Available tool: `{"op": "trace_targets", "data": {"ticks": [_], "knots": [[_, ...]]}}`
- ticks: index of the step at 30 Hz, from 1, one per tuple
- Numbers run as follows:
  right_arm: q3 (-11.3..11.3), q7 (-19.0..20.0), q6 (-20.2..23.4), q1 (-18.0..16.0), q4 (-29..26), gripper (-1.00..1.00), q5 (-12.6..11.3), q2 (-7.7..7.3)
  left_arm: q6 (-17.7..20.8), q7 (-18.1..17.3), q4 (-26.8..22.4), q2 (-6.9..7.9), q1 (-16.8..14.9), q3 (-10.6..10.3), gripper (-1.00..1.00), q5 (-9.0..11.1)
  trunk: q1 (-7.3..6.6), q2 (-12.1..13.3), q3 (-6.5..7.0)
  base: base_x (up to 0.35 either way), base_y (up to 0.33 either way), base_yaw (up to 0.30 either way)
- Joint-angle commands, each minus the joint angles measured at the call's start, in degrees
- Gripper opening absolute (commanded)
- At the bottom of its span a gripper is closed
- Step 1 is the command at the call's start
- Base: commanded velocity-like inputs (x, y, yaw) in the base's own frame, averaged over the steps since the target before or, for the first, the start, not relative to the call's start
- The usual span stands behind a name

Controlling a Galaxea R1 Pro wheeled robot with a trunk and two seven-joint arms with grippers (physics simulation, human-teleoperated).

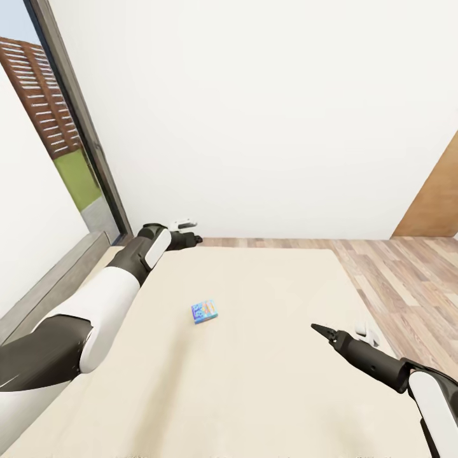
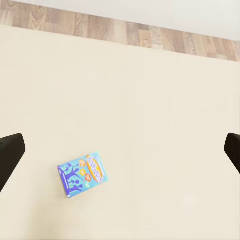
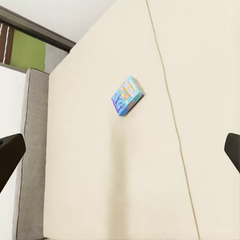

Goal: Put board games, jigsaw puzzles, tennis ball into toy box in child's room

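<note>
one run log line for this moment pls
place: bed | on it: one board game, untouched | left pincer: open, empty | right pincer: open, empty | next: likely grab game

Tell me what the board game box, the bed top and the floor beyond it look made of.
Board game: looks like printed cardboard, a flat blue box with a cartoon print, matte to faintly glossy.
Bed: plain beige mattress, seemingly matte fabric, with no sheen and a thin seam line in the right wrist view.
Floor: wood-look planks with visible grain and board joints; real wood or laminate cannot be told.

White wall (image 1: 267, 114), wood floor (image 1: 407, 280), and perhaps a window (image 1: 57, 127).
</note>
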Motion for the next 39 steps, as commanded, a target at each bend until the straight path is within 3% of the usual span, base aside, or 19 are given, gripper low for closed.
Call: {"op": "trace_targets", "data": {"ticks": [1,39], "knots": [[-0.09,0.59,0.28,-0.06,-0.02,1.00,0.55,0.01,0.23,0.57,-0.19,0.02,-0.05,-0.28,1.00,0.59,0.03,-0.12,-0.21,0.000,0.000,0.000],[-0.19,0.80,0.33,-0.06,-0.02,1.00,0.55,-0.06,0.40,0.57,-0.33,0.03,-0.03,-0.29,1.00,0.50,0.03,-0.12,-3.77,0.000,0.000,0.000]]}}
